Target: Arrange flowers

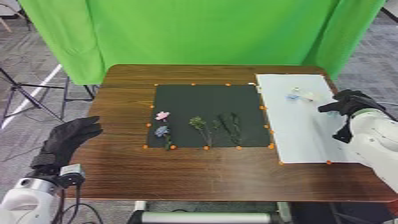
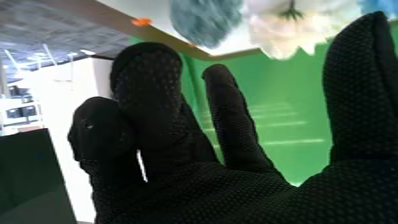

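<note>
In the head view my right hand point(image 1: 354, 102) is over the white sheet point(image 1: 293, 135), near its right edge, beside small pale blue point(image 1: 293, 96) and whitish point(image 1: 309, 96) flowers. The right wrist view shows that hand point(image 2: 231, 195) partly closed, holding nothing. Beyond its fingertips are a grey-blue flower point(image 2: 206, 21), a cream-white flower point(image 2: 282, 31) and a light blue one point(image 2: 378, 5). A pink flower point(image 1: 162, 115), a blue-violet flower point(image 1: 162, 131), a green sprig point(image 1: 197, 121) and dark green stems point(image 1: 231, 129) lie on the black mat point(image 1: 209, 102). My left hand point(image 1: 67, 137) is held partly open above the table's left edge.
Orange markers point(image 1: 206, 148) line the mat and the sheet on the brown table point(image 1: 178, 175). A green curtain point(image 1: 204, 35) hangs behind the table. Tripod legs point(image 1: 27, 92) stand on the floor at the left.
</note>
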{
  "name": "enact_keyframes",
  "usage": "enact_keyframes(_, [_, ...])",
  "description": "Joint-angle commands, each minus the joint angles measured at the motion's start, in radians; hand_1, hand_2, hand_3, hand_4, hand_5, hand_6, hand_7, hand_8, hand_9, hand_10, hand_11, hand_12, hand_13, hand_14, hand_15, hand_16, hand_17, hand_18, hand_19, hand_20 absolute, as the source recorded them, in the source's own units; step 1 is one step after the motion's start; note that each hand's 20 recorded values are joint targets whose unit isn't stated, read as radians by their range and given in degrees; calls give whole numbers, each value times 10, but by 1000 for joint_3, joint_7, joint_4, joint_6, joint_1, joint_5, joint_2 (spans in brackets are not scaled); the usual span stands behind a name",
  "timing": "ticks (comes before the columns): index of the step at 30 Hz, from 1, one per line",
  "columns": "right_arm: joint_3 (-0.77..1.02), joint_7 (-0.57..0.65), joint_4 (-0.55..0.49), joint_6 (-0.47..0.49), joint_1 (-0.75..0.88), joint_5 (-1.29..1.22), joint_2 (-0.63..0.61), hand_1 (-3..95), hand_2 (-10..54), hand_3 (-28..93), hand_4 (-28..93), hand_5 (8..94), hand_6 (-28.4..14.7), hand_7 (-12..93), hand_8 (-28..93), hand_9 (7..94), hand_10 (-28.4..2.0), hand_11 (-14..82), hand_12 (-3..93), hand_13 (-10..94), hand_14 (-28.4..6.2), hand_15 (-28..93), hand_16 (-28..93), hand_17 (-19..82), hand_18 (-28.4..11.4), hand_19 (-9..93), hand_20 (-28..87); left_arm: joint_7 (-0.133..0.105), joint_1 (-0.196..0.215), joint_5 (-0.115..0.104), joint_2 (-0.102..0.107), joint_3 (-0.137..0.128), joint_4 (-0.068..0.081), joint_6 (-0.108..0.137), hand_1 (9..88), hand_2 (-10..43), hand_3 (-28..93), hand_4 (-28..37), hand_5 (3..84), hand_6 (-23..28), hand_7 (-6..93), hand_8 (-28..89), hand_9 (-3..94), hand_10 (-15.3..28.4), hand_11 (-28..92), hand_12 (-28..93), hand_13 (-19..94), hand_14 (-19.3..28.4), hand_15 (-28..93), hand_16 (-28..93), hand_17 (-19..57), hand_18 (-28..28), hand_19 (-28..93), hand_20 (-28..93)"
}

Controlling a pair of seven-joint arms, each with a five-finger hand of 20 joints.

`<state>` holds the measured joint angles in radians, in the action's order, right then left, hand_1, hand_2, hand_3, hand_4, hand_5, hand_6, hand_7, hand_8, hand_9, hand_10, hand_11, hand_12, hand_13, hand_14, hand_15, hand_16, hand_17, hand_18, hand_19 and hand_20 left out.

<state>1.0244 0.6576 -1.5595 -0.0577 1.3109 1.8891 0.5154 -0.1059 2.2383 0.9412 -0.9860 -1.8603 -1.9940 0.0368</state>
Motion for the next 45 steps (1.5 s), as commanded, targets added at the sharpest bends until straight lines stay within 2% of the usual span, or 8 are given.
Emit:
enact_keyframes(1, [-20, 1, 2, -12, 18, 5, 1, 263, -95, 599, -118, 460, -3, 65, -43, 443, -166, 59, 193, 757, -90, 644, 291, 485, -207, 907, 501, 0, 15, 6, -13, -3, -9, 1, 291, 89, 608, -238, 464, 46, 181, -74, 473, 163, 211, 97, 385, 198, 203, -49, 76, 119, 101, 121])
enact_keyframes(13, [-148, 6, 9, -212, -49, 56, -10, 434, -95, 641, -145, 627, 25, 145, -90, 654, -130, 103, 198, 827, -48, 665, 289, 560, -176, 932, 537, 2, 11, 5, -10, -4, -7, 0, 290, 90, 607, -238, 465, 45, 180, -74, 473, 162, 212, 97, 385, 198, 204, -49, 76, 119, 101, 120])
enact_keyframes(17, [-193, 0, 1, -274, -100, 69, -27, 537, -95, 566, -152, 693, 14, 160, 32, 717, -117, 128, 192, 852, -36, 664, 291, 586, -166, 932, 561, 1, 14, 2, -8, -7, -9, 2, 291, 91, 607, -239, 465, 46, 180, -74, 473, 162, 211, 97, 385, 199, 204, -50, 75, 119, 101, 120])
enact_keyframes(24, [-243, -8, -39, -311, -173, 89, -56, 606, -95, 551, -140, 762, 12, 172, 55, 792, -112, 62, 289, 876, -24, 665, 300, 610, -158, 932, 584, 7, 11, 3, -4, -8, -8, -2, 290, 90, 610, -239, 464, 47, 178, -74, 473, 162, 212, 97, 384, 199, 204, -49, 75, 119, 101, 120])
enact_keyframes(28, [-181, -4, -75, -180, -140, 63, -61, 555, -95, 553, -131, 749, 5, 163, 61, 763, -117, 110, 235, 876, -23, 663, 310, 612, -157, 932, 593, 8, 19, 4, -9, -12, -10, -4, 290, 90, 608, -239, 465, 47, 180, -74, 472, 162, 212, 97, 384, 198, 203, -50, 76, 118, 101, 120])
enact_keyframes(31, [-133, 7, -98, -107, -96, 56, -71, 398, -95, 636, -128, 662, -2, 148, -73, 679, -137, 109, 192, 849, -33, 669, 317, 592, -163, 932, 597, 11, 18, 4, -5, -13, -9, -5, 289, 90, 609, -238, 464, 47, 180, -74, 473, 163, 211, 97, 384, 199, 203, -49, 76, 119, 100, 120])
enact_keyframes(35, [-54, 23, -122, 36, -41, 30, -71, 313, -95, 630, -114, 573, -6, 104, -71, 581, -165, 80, 192, 831, -41, 668, 314, 577, -171, 932, 591, 14, 23, 6, -5, -20, -10, -9, 290, 89, 609, -238, 464, 47, 180, -74, 472, 163, 211, 97, 384, 198, 203, -49, 76, 119, 99, 119])
enact_keyframes(45, [42, 31, -155, 220, 64, 10, -64, 245, -95, 578, -92, 488, -8, 48, -51, 481, -201, 62, 190, 812, -56, 666, 314, 558, -187, 932, 582, 23, 17, 17, -3, -19, -11, -23, 286, 75, 612, -234, 466, 38, 181, -74, 472, 162, 210, 97, 383, 199, 201, -49, 75, 119, 99, 120])
